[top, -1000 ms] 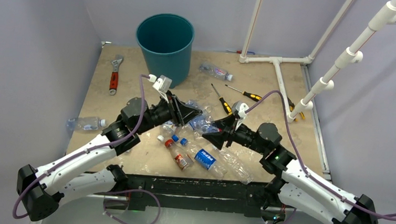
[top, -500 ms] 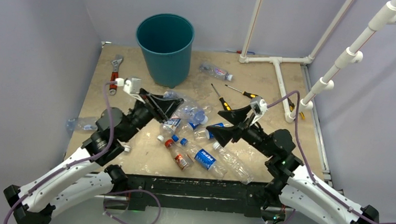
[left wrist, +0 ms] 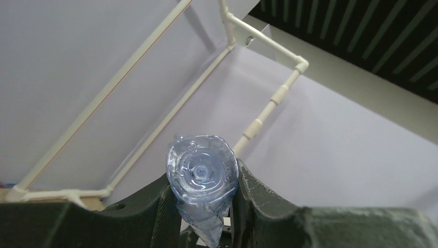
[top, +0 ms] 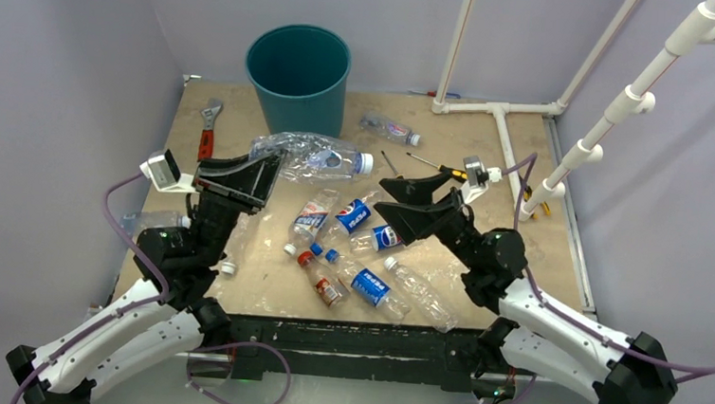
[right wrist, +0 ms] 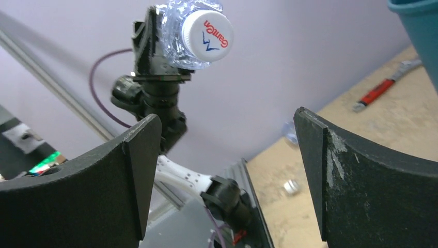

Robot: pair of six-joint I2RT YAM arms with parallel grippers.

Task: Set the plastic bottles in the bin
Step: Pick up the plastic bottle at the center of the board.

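My left gripper [top: 266, 169] is shut on one end of a clear crushed bottle [top: 309, 157] with a white cap. It holds the bottle level and raised, in front of the teal bin [top: 298, 72]. The left wrist view shows the bottle's base [left wrist: 202, 173] between the fingers. My right gripper [top: 394, 197] is open and empty, raised above several labelled bottles [top: 355, 214] on the table. The right wrist view shows the held bottle's white cap [right wrist: 208, 35] and the bin's rim [right wrist: 413, 6]. Another bottle [top: 389, 128] lies right of the bin, another [top: 155, 220] at the left edge.
A red-handled wrench [top: 207, 134] lies left of the bin. Screwdrivers [top: 440, 168] lie at the right of the table, behind my right gripper. A white pipe frame [top: 506, 127] stands at the back right. Purple walls enclose the table.
My left gripper has lifted the clear bottle off the pile and swung it back and left. My right gripper has risen.
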